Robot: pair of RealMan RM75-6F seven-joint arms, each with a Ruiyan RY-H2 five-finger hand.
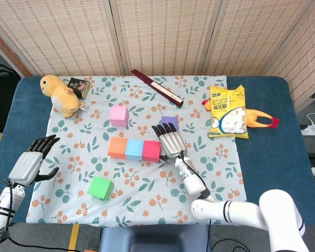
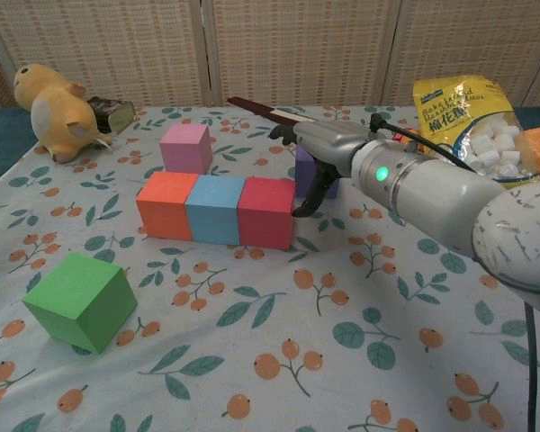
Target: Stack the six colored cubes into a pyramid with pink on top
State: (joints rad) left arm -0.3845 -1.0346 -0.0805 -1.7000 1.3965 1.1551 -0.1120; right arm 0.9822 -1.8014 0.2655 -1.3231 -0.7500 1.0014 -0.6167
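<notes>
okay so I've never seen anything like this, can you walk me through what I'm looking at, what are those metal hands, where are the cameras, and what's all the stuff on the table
This is a two-armed robot with finger hands. One picture looks down from its head, the other looks forward from its chest.

On a floral cloth an orange cube, blue cube and red cube form a row. A pink cube sits behind it, a green cube in front, and a purple cube is partly hidden by the right hand, which rests open against the row's red end, holding nothing. The left hand hovers open, off to the side.

Also there: a plush toy, a marshmallow bag, and a dark red stick.
</notes>
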